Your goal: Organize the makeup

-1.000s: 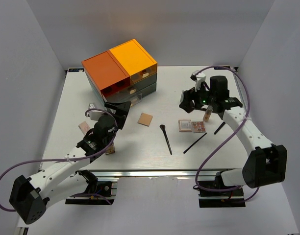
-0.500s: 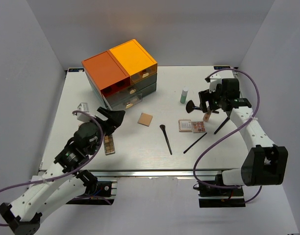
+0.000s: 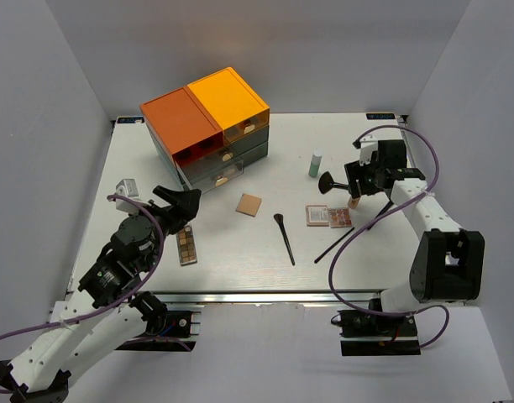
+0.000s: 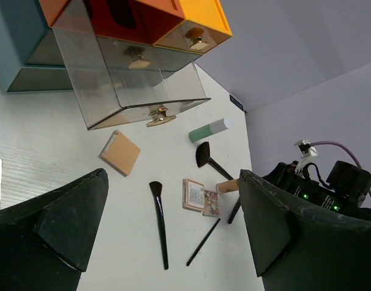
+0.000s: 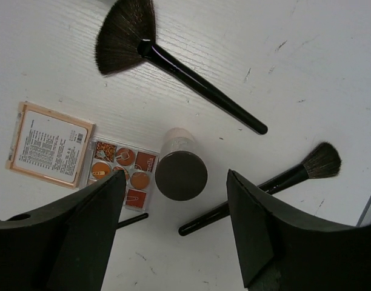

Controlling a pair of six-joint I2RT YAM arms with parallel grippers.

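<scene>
The makeup lies scattered on the white table (image 3: 240,260). A beige bottle (image 5: 181,174) with a dark cap stands upright between the fingers of my right gripper (image 5: 175,176), which is open, with a gap on each side of the cap. Beside it lie a fan brush (image 5: 122,36), a round brush (image 5: 322,160) and two small palettes (image 5: 49,144) (image 5: 122,167). Towards the centre are a tan compact (image 3: 249,205), a black brush (image 3: 284,238), a thin brush (image 3: 334,245) and a green-white bottle (image 3: 314,164). My left gripper (image 3: 177,206) hangs open and empty above a long palette (image 3: 187,246).
The orange-topped drawer box (image 3: 208,126) stands at the back left, an upper clear drawer (image 4: 137,79) pulled out toward my left gripper. Purple cables loop round both arms. The table's right edge runs close behind my right arm.
My right gripper has shifted right and settled over the beige bottle, its jaws narrowing. The left arm has pulled back toward the near left, opening a little wider.
</scene>
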